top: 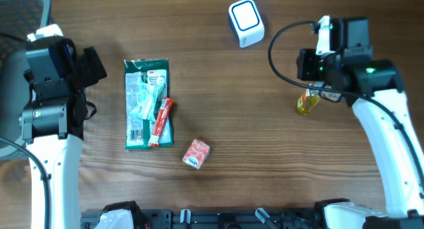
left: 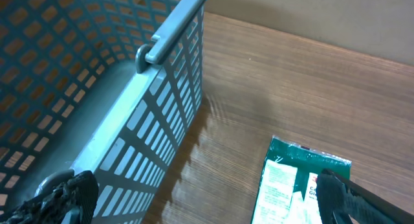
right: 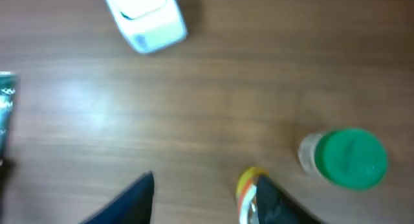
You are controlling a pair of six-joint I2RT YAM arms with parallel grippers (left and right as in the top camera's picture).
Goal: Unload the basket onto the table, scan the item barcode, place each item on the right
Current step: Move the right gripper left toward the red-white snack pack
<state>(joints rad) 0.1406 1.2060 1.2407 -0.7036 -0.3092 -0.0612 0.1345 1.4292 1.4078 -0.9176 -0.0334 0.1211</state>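
Right hand (right: 206, 188) parted, gripping nothing; yellow bottle (top: 307, 104) off-centre, well below the fingers. No risk of tipping or skidding it on closing at this height. Left hand (left: 207, 204) wide open, idle.

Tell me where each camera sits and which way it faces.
Overhead: fixed above the table, looking straight down; left arm and right arm show at the sides.
Left wrist: on the left arm, tilted down toward the blue basket and green packet; the left end effector shows at the bottom corners.
Right wrist: on the right arm, facing down at the white scanner and green-capped bottle; the right end effector shows at the bottom edge.
Shared: overhead and left wrist see the green packet; overhead and right wrist, the white scanner.
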